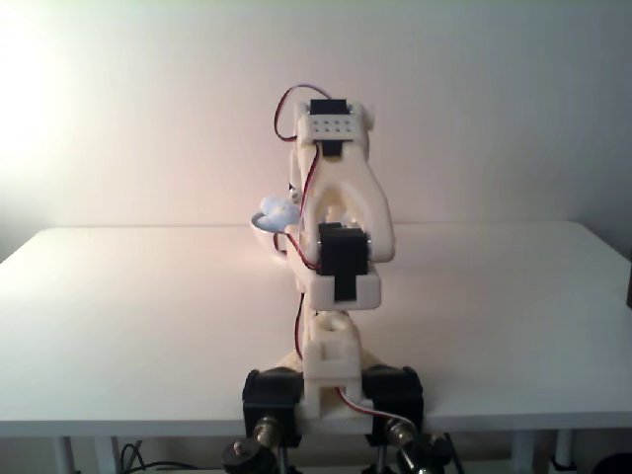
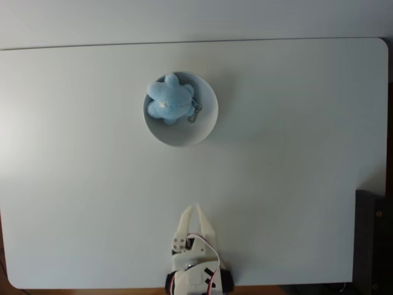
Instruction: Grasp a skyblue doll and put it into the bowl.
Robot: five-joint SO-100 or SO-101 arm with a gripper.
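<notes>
The skyblue doll (image 2: 169,99) lies inside the white bowl (image 2: 184,132), toward its upper left, with its metal clasp (image 2: 195,112) resting on the bowl's floor beside it. In the top-down fixed view my gripper (image 2: 193,209) sits near the table's bottom edge, well below the bowl, its white fingers slightly apart at the tips with nothing between them. In the fixed view from behind the arm, the doll (image 1: 276,209) peeks out left of the folded arm (image 1: 336,217), above the bowl's rim (image 1: 264,228). The arm hides the gripper there.
The white table (image 2: 295,153) spreads wide around the bowl. A dark object (image 2: 373,239) stands past the table's right edge. Black clamps (image 1: 272,387) hold the arm's base at the near edge.
</notes>
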